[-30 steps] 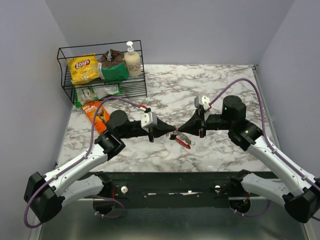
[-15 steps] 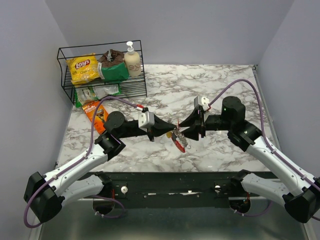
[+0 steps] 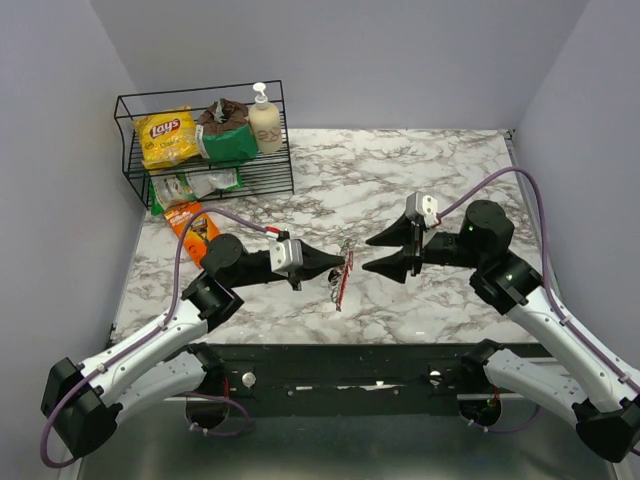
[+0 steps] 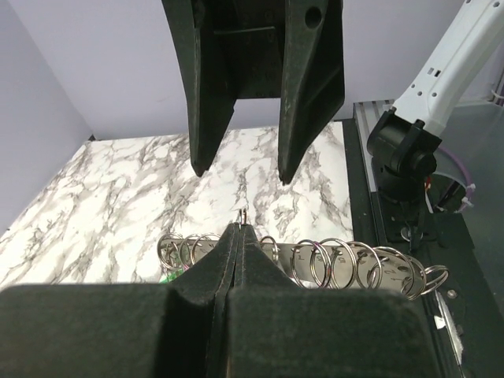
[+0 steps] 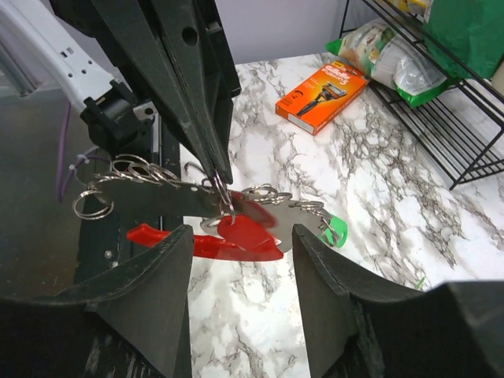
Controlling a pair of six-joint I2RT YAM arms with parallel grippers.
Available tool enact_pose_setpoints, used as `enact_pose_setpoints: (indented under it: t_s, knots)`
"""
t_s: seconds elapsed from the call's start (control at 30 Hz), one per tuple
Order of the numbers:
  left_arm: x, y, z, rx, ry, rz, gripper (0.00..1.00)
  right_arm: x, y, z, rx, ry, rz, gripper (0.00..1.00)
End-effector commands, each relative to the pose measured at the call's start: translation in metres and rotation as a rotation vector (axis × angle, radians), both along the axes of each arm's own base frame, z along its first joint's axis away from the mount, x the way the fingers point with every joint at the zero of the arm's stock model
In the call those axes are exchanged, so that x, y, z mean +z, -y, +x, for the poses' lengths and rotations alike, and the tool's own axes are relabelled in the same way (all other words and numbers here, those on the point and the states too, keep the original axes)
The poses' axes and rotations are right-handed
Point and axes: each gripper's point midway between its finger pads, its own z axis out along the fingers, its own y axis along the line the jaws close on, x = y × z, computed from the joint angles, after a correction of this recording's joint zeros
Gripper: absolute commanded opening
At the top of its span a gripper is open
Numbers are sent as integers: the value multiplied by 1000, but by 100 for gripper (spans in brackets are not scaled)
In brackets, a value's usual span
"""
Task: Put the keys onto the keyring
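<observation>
Marble table (image 3: 420, 180), lilac walls (image 3: 400, 60), wire rack (image 3: 205, 140) far left. Mid-table, left gripper (image 3: 343, 262) pinches keyring (image 3: 339, 287); right gripper (image 3: 367, 255) spread, just beside it.

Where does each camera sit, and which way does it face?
Top external: above and behind, looking down at the table; left arm and right arm show.
Left wrist: on the left arm, facing the right gripper; own shut fingers show.
Right wrist: on the right arm, facing the left gripper; own open fingers show.
Shared: both wrist views show the keyring.
</observation>
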Motion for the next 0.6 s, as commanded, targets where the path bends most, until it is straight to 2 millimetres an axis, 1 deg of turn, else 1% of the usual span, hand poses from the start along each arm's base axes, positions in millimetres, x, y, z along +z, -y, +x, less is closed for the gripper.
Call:
enact_pose_setpoints:
  t_s: [0.0, 0.07, 0.1, 0.17, 0.2, 0.27, 0.4, 0.43, 0.57]
  knots:
    - [20, -3, -1, 9, 70, -98, 0, 17, -4, -7, 50, 27, 43, 59]
    - [17, -1, -4, -13, 39, -113, 0, 23, -8, -11, 89, 30, 59, 56]
    - [24, -1, -6, -21, 56, -139, 0, 23, -8, -13, 101, 23, 63, 54]
    - [23, 1, -7, -36, 41, -151, 0, 26, -11, -16, 131, 25, 75, 48]
    - [28, 0, -8, -38, 53, -170, 0, 26, -12, -17, 140, 13, 78, 44]
    - [29, 1, -9, -47, 53, -174, 0, 25, -13, -20, 165, 0, 77, 40]
    - [35, 3, -11, -69, 60, -187, 0, 26, -16, -20, 188, 0, 89, 38]
    - [36, 3, -11, -73, 59, -191, 0, 26, -16, -21, 193, -1, 90, 35]
    - [36, 5, -12, -84, 56, -189, 0, 26, -18, -21, 201, 6, 94, 31]
